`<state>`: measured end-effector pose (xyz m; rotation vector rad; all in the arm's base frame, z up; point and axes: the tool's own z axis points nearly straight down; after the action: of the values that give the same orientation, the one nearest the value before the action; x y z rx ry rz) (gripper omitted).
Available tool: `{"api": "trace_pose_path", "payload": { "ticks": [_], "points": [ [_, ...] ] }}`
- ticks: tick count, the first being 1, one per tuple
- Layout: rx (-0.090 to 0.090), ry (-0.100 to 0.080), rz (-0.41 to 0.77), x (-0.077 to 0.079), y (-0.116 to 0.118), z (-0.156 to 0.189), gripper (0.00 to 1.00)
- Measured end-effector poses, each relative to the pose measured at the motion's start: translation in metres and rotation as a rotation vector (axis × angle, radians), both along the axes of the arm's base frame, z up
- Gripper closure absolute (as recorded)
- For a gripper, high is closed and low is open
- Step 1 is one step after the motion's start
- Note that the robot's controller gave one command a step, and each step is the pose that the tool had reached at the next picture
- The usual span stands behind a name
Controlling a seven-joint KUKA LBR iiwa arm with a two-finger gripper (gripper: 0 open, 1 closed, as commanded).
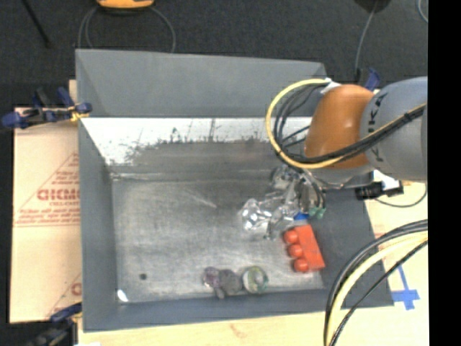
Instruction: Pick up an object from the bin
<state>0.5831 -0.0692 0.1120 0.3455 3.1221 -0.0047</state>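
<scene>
The hand (292, 202) is largely buried under the arm's orange cover (338, 128) and looped cables (287, 125), and it overlaps the right side of a crumpled silvery thing (253, 216), perhaps foil. Whether the red toy brick (304, 249) touches it cannot be told. Three small things (234, 280) by the bin's (216, 310) near wall are too small to name

Rounded grey arm (403, 121) with black lettering near its end. A smooth orange cover (338, 125) caps the wrist. Yellow and black cables (274, 128) loop around the cover; further cables curve at lower right. The gripper (292, 197) is bare metal, with small blue and green parts beside it.
</scene>
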Motion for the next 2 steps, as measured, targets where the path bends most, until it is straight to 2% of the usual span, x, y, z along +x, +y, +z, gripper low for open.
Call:
{"api": "trace_pose_path", "payload": {
  "ticks": [1, 2],
  "points": [
    [0.004, -0.018, -0.084, 0.0021, 0.0107, -0.0352, 0.0],
    [0.003, -0.023, -0.082, 0.0036, 0.0105, -0.0333, 1.0]
  ]
}}
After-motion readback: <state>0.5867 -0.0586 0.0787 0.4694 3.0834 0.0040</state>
